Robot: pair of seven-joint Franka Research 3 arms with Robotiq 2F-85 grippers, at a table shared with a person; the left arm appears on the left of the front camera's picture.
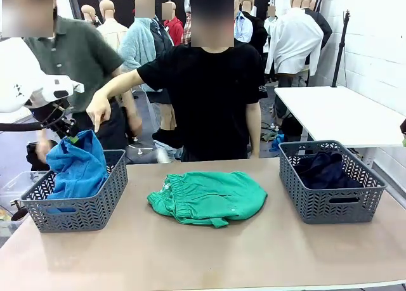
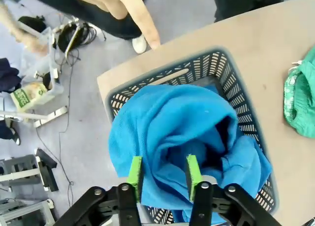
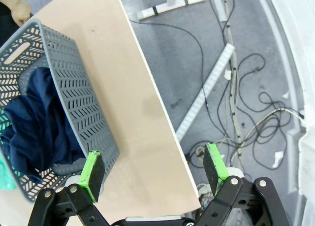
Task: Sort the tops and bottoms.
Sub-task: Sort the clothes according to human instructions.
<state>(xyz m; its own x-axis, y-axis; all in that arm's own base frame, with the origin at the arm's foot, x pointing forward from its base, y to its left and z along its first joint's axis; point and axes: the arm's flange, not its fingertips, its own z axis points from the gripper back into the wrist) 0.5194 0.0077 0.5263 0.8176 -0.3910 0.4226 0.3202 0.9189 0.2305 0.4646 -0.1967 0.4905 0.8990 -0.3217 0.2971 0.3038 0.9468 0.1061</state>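
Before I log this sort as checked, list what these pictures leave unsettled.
- Left gripper: left wrist view; blue fabric fills the gap between its pads, so grip or release is unclear.
- Blue shirts: front view; bunched in the left basket, so one or two cannot be counted.
- Navy trousers: front view; right basket wall hides their lower part.
- Right gripper: open, over the table's edge.
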